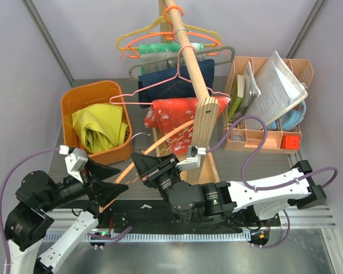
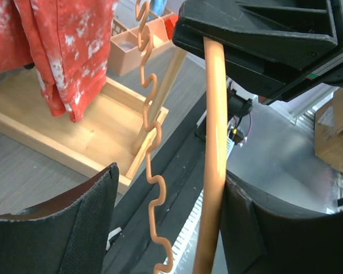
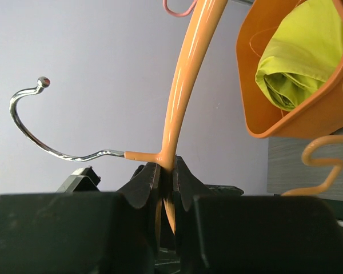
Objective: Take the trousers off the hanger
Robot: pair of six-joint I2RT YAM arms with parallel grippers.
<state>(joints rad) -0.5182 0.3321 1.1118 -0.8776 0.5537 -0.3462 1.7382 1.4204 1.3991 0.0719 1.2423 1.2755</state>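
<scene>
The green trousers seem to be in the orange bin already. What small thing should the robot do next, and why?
Probably close the left gripper on the hanger. The trousers lie in the orange bin, the hanger is bare, the right gripper clamps it, and the left fingers stand open either side of it, gripping nothing.

Bunched trousers [image 1: 99, 127], seemingly off peach hanger [image 3: 182, 85]

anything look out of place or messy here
The peach hanger is off the rail, bare, held tilted at its neck by the right tool. The yellow-green trousers lie crumpled in the orange bin rather than folded. Nothing looks spilled or broken.
</scene>
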